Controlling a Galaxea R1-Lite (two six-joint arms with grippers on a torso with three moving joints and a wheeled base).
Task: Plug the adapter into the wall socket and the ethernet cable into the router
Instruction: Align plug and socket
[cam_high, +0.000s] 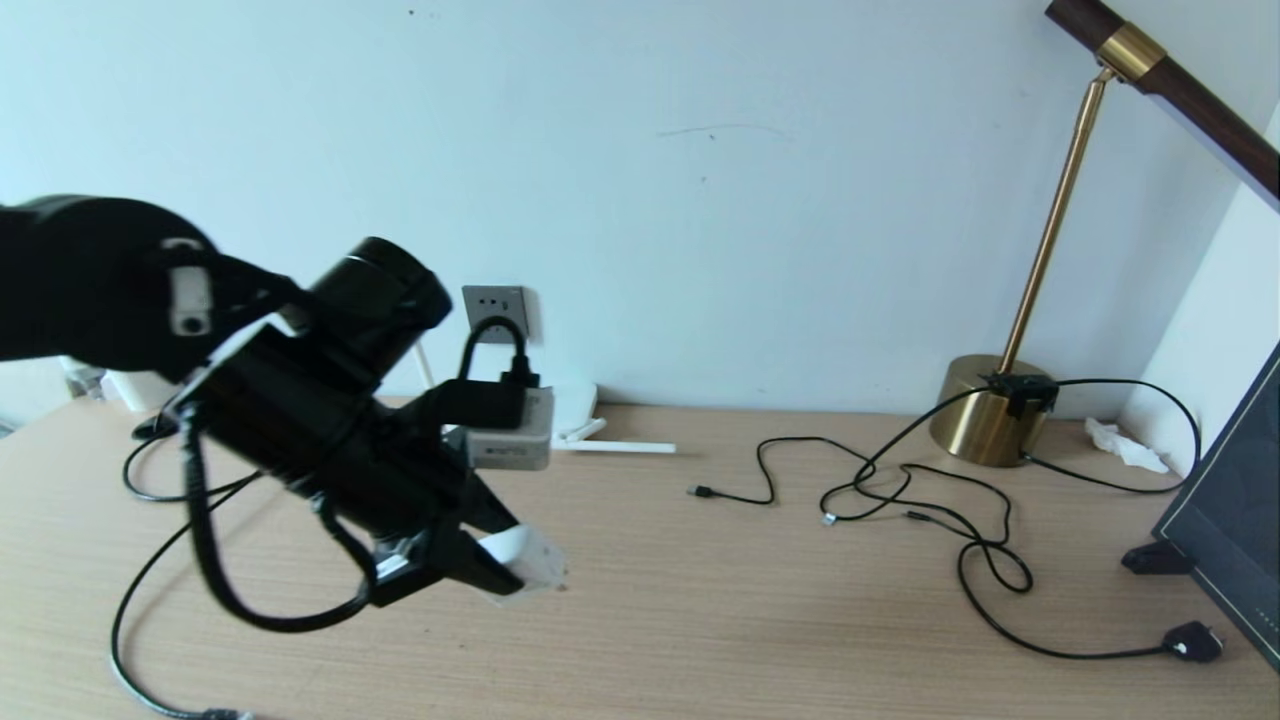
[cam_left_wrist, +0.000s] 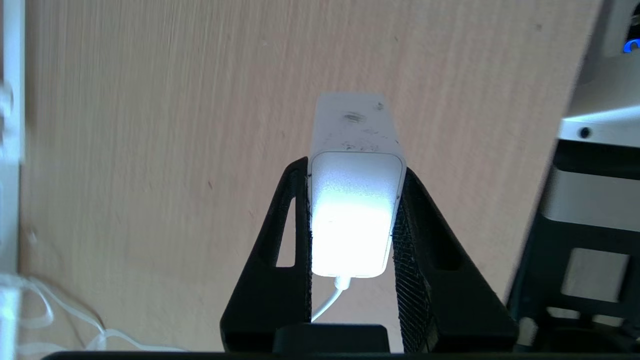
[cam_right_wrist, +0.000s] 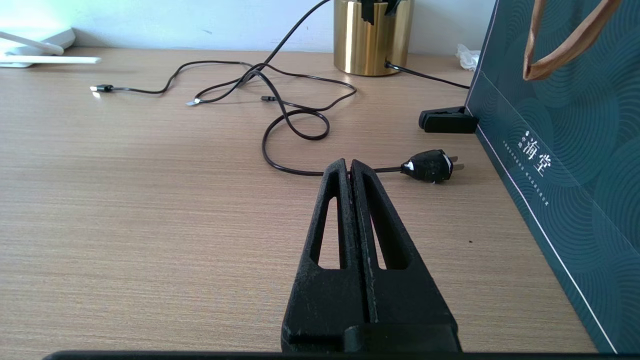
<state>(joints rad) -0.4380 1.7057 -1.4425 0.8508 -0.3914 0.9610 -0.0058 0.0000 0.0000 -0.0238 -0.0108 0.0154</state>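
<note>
A: The left hand (cam_left_wrist: 352, 210) was clamped on the adapter (cam_left_wrist: 354, 200), held off the counter (cam_high: 760, 620) at near left, with the socket (cam_high: 497, 313) well apart on the far wall.

B: Risk?

A: No plug sat in that socket, but prongs could catch on its face, and the cord might snag.

B: Containers?

A: Only a teal bag (cam_right_wrist: 560, 165) at right, contents hidden. The right hand (cam_right_wrist: 350, 167) hung pressed together, empty. The router (cam_high: 580, 405) lay far back.

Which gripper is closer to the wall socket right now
Left. The left gripper holds the adapter above the desk, below and in front of the wall socket. The right gripper, shut, hovers by the lamp's plug, far to the right.
</note>
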